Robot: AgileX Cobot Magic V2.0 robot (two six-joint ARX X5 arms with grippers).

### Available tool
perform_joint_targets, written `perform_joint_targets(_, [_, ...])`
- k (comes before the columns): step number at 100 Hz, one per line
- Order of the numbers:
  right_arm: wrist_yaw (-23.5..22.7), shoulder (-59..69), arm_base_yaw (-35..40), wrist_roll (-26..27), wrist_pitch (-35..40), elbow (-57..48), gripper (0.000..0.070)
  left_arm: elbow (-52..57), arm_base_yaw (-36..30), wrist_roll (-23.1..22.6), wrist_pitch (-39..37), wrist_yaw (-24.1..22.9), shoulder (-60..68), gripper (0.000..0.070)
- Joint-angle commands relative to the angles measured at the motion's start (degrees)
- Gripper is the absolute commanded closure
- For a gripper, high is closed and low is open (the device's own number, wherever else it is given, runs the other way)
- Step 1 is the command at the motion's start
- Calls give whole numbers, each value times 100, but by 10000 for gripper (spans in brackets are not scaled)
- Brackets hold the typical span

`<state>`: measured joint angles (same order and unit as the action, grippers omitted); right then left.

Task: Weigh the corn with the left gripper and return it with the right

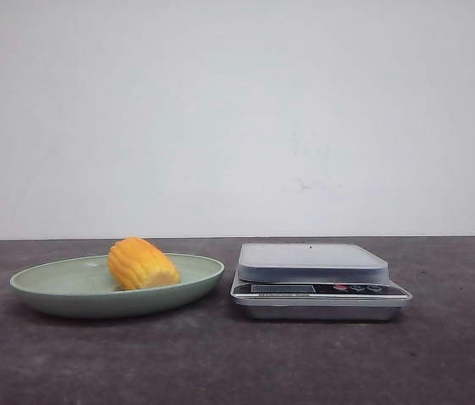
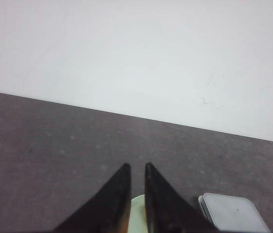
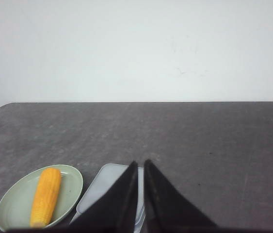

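The corn (image 1: pixel 142 264) lay on the green plate (image 1: pixel 60 291), just left of the kitchen scale (image 1: pixel 315 279). Left tool (image 2: pixel 136 168) and right tool (image 3: pixel 140 164) hung nearly closed, holding nothing.

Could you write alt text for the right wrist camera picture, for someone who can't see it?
A piece of yellow-orange corn lies in a pale green plate on a dark grey table, next to a silver kitchen scale. The right gripper, two black pointed fingers nearly touching and holding nothing, fills the foreground before a white wall.
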<state>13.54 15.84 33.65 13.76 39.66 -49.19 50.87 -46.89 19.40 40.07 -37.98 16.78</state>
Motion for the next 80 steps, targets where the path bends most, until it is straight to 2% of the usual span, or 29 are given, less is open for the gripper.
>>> perform_joint_targets(1, [-2, 11, 33, 59, -66, -33, 687, 39, -44, -72, -72, 9, 11, 672])
perform_joint_targets(16, [0, 11, 33, 59, -66, -33, 687, 37, 232, -74, -92, 9, -170, 672])
perform_joint_targets(26, [0, 11, 33, 59, -66, -33, 687, -90, 1047, -76, -247, 9, -240, 672])
perform_joint_targets(37, [0, 11, 33, 59, -66, -33, 687, -505, 2033, -68, -844, 94, -435, 672])
perform_joint_targets(41, [0, 11, 33, 59, -66, -33, 687, -708, 2358, -155, -973, 420, -551, 672])
perform_joint_targets(53, [0, 11, 33, 59, -63, -33, 687, -1471, 3248, -721, -1305, 2118, -960, 672])
perform_joint_targets(60, [-2, 11, 33, 59, -66, -33, 687, -1989, 3639, -1016, -1550, 2828, -1185, 672])
perform_joint_targets(69, [0, 11, 33, 59, -66, -33, 687, -2693, 4024, -1117, -1884, 3353, -1443, 672])
perform_joint_targets(80, [2, 11, 33, 59, -66, -33, 687, -3587, 4258, -988, -2457, 3456, -1659, 672])
